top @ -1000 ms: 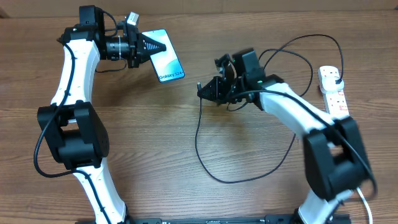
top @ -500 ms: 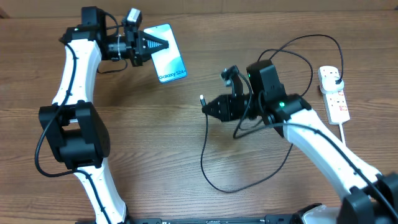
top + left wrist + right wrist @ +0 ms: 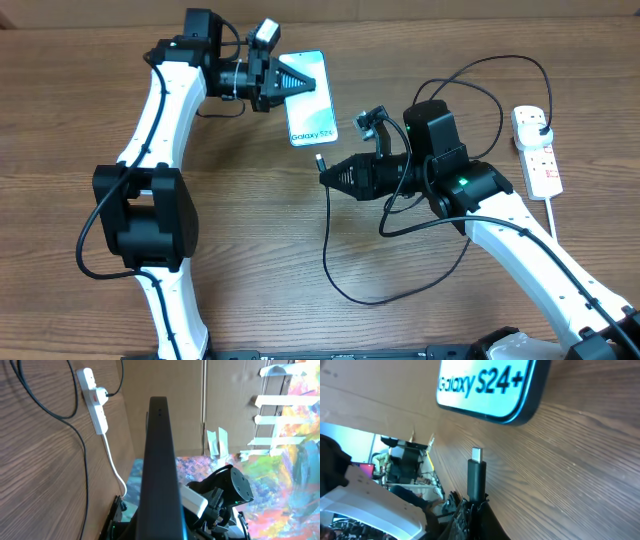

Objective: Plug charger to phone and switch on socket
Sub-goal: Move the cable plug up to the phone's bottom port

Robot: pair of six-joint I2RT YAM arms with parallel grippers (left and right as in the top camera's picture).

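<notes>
The phone [image 3: 310,115] shows its lit teal screen with dark text at the near end, and my left gripper [image 3: 305,86] is shut on its far part. In the left wrist view the phone [image 3: 159,460] appears edge-on as a dark slab. My right gripper [image 3: 332,175] is shut on the charger's connector [image 3: 322,161], whose tip sits just short of the phone's near end. In the right wrist view the connector [image 3: 476,472] stands up from the right gripper [image 3: 472,507], below the phone [image 3: 485,385]. The charger's black cable [image 3: 340,280] loops back to the white socket [image 3: 535,150].
The socket lies at the table's right side, its thick white cord [image 3: 562,215] trailing toward the near edge. Cable loops lie between the right arm and the socket. In the left wrist view the socket [image 3: 96,402] lies on the wood beyond the phone.
My left arm has carried the phone right, toward the table's middle. My right gripper with the connector has risen close under the phone's near end.
</notes>
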